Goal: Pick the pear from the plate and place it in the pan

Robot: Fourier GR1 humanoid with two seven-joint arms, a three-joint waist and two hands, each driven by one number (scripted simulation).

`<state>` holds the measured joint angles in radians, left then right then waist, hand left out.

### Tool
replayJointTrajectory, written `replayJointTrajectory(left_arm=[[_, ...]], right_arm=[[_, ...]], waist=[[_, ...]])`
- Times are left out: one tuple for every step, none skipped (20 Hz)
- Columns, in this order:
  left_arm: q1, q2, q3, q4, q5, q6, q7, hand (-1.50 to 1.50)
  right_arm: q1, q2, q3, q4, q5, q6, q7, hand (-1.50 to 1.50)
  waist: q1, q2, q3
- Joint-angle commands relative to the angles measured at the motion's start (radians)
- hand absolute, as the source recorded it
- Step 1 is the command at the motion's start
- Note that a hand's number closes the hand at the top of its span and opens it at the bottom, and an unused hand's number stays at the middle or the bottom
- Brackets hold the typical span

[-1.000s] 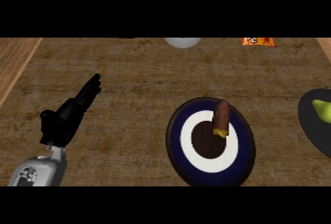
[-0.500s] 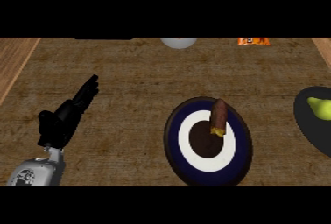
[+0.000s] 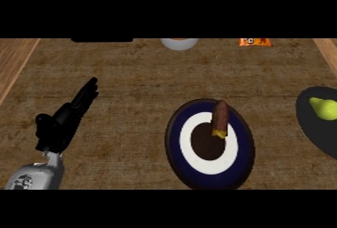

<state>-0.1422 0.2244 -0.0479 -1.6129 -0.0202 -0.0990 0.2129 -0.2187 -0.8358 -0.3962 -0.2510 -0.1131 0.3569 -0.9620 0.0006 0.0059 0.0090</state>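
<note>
A: Item one, well left of the pan — what is showing?

B: The left hand [image 3: 63, 122], hovering over the counter [image 3: 138, 84], fingers lying straight and close together, holding nothing. The right hand is not appearing at all.

A: Item two, the pan itself?

B: The pan [image 3: 175, 147] is sitting mid-counter: blue rim, white ring, dark centre, brown sweet potato lying on it. No fruit is lying in it.

A: Item three, right of the pan?

B: The pear [image 3: 322, 108], yellow-green, is resting on the dark plate [image 3: 308, 129], which the view's edge is cutting off.

A: So the task is standing where?

B: I am judging the whole carry as outstanding — the pear is lying on the plate, well apart from the pan and from the hand.

A: Any writing?

B: Beyond the pan, a white bowl [image 3: 179, 43] and an orange packet [image 3: 253, 42] are peeking in; the packet's dark marks are reading as nothing legible.
</note>
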Motion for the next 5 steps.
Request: replayJointTrajectory(left_arm=[[0.008, 0.006, 0.014, 0.005, 0.007, -0.005, -0.007, 0.0], [0.016, 0.019, 0.018, -0.012, 0.006, -0.013, -0.011, 0.0], [-0.027, 0.0, 0.003, 0.025, -0.023, 0.013, -0.002, 0.0], [0.04, 0.004, 0.002, -0.009, 0.002, -0.013, -0.024, 0.0], [0.014, 0.002, 0.007, -0.017, -0.008, 0.008, 0.017, 0.0]], right_arm=[[0.063, -0.008, -0.001, -0.02, -0.006, 0.194, -0.196, -1.5], [0.104, 0.044, -0.002, -0.026, -0.007, 0.148, -0.245, -1.5], [0.085, 0.028, -0.006, -0.028, -0.012, 0.162, -0.214, -1.5], [0.105, 0.046, -0.015, -0.022, -0.019, 0.129, -0.225, -1.5], [0.115, 0.023, -0.012, -0.032, -0.015, 0.146, -0.225, -1.5]], waist=[[-0.004, -0.002, 0.0], [-0.006, -0.004, 0.0], [-0.013, 0.001, 0.002], [0.002, -0.003, 0.0], [-0.001, -0.004, 0.0]])
